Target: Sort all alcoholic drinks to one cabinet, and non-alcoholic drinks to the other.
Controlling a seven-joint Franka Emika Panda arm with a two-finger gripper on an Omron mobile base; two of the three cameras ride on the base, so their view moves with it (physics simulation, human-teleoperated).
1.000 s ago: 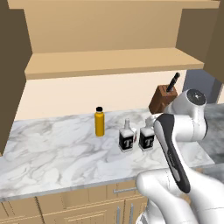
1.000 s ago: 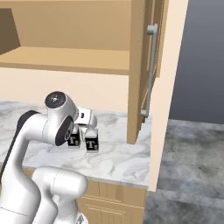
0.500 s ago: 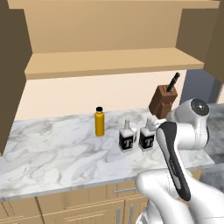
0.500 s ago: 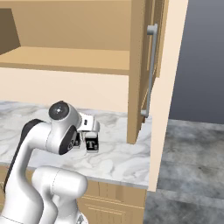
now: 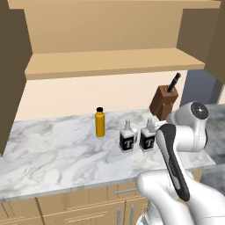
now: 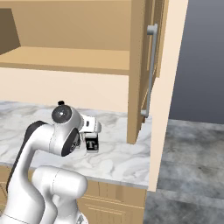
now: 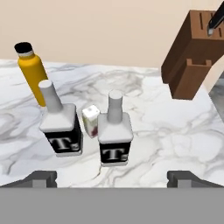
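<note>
On the white, grey-veined marble bench [image 5: 52, 154] stand two squarish pale "T" bottles [image 7: 115, 135] [image 7: 61, 126] with slim necks, side by side, and behind them one smooth orange-yellow cylindrical bottle [image 7: 33, 73], black-capped. A small white carton [image 7: 91, 120] sits between the pair. The hand [image 7: 112, 178] hangs wide open and empty, near them. One dark wooden knife block [image 7: 191, 54] stands to the side.

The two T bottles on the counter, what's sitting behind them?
Between and behind the T bottles stands a small white carton, its right edge hidden by the right one. Farther back stands the orange-yellow bottle, its base covered by the left T bottle.
</note>
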